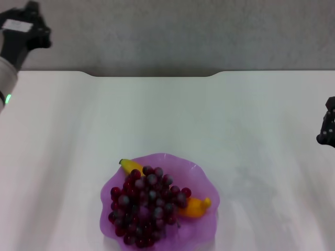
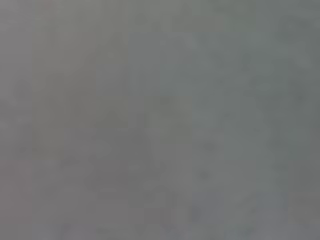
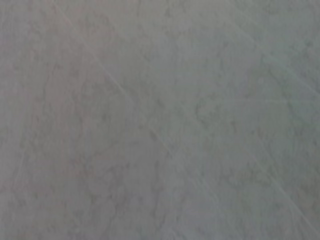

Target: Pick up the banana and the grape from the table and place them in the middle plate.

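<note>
The banana and the grape are lying together in the middle plate, leaving the job apparently finished, while the left tool and right tool are hanging wide of the desk, the left one's grip empty, the right one's impossible to tell.

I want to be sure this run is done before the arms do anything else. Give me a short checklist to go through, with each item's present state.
1. Smooth yellow curved banana in the translucent purple scalloped plate: ok, both ends show from under the fruit on top.
2. Bunch of dark red-purple grapes in the plate: ok, it lies on top of the banana.
3. Fruit left on the plain white table: ok, none visible in the head view.
4. Left gripper clear of the plate: ok, at the far left corner.
5. Right gripper clear of the plate: ok, at the right edge.
6. Both grippers empty: left ok, right cannot tell.
</note>
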Robot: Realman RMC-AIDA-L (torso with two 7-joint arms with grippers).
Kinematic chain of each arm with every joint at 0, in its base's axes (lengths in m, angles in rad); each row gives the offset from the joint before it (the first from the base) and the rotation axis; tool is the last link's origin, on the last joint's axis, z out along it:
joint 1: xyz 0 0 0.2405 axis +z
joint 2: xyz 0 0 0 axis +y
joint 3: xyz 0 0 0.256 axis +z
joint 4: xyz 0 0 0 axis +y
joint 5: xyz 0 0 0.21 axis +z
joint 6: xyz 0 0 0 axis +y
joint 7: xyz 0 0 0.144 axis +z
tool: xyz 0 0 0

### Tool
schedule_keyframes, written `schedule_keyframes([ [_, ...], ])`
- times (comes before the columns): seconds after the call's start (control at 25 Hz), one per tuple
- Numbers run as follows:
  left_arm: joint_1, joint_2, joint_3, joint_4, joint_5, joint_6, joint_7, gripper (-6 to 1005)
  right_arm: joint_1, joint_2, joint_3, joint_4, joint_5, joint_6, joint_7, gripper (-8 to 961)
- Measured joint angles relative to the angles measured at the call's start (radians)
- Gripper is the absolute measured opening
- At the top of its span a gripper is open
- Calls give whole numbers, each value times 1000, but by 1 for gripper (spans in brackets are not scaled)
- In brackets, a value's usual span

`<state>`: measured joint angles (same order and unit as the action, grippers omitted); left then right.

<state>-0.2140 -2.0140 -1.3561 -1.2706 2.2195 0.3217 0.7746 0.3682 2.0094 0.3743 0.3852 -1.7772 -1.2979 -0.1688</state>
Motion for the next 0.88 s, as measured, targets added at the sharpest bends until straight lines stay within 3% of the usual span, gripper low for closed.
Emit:
schedule_keyframes([
  [0.12, -52, 14, -20, 129, 1, 91, -80, 31, 3, 0, 0, 0, -1, 0, 0, 0],
  [0.28, -89, 57, -11, 282, 91, 217, -341, 31, 5, 0, 0, 0, -2, 0, 0, 0],
  [0.4, -102, 76, -13, 420, 307, 373, -651, 31, 6, 0, 0, 0, 0, 0, 0, 0],
  [0.56, -127, 85, -33, 621, 559, 610, -909, 31, 6, 1, 0, 0, 1, 0, 0, 0],
  [0.68, -147, 96, -22, 747, 639, 737, -996, 31, 8, 2, 0, -2, 1, 1, -1, 0],
  [0.88, -151, 119, 66, 850, 646, 796, -1049, 31, 9, 2, 7, -20, 1, 2, -2, 0],
])
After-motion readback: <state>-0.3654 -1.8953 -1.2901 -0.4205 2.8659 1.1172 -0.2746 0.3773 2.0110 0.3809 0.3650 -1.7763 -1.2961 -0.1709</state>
